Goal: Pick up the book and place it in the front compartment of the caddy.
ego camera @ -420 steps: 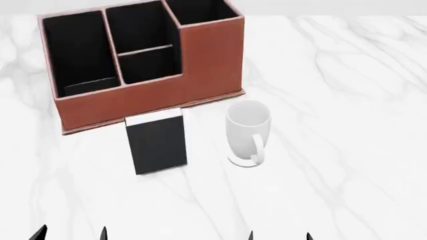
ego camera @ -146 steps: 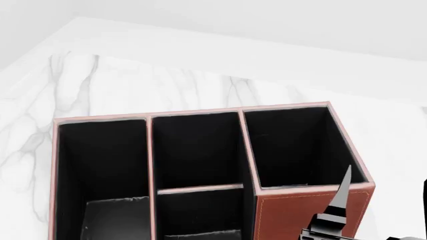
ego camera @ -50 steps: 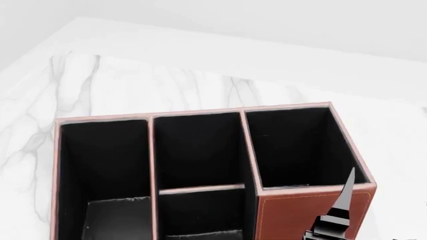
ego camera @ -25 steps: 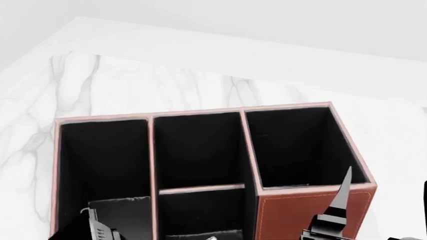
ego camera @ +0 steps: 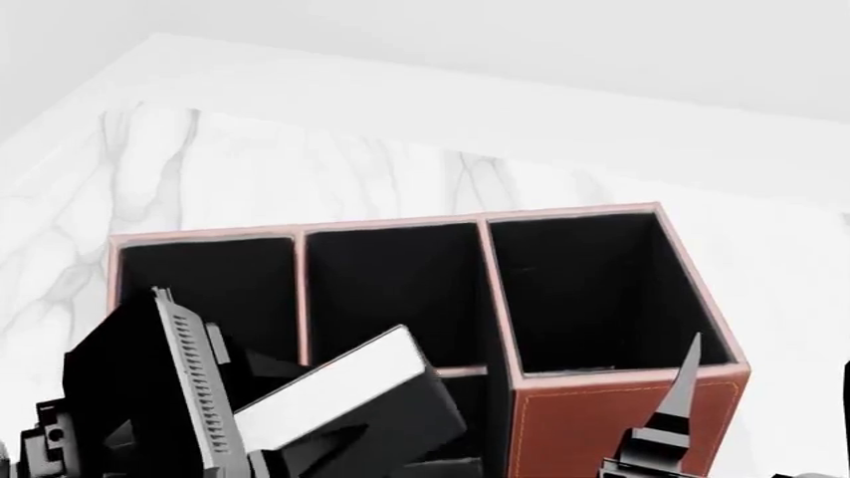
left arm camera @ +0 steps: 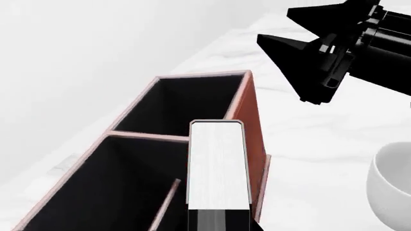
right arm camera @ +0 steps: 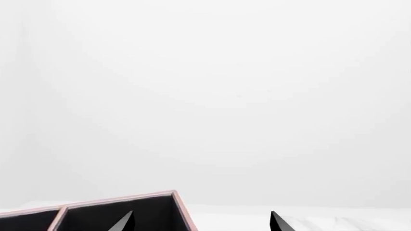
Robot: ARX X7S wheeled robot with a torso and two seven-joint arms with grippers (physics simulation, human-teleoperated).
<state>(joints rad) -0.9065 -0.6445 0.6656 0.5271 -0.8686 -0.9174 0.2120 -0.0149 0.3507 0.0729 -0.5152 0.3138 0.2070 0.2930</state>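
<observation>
Marble table [ego camera: 266, 179] carries the caddy [ego camera: 604, 423]. My left gripper [ego camera: 286, 453] grips the book [ego camera: 332, 393], tilted above the caddy's middle cells. I'm in the carry step; next I'd level it over the front cell and lower. My right gripper [right arm camera: 200, 222] hangs wide, empty, beside the caddy's tall corner.

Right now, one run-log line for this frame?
phase: transport | left gripper: holding book over caddy | right gripper: open, empty | book: not yet in front compartment
</observation>
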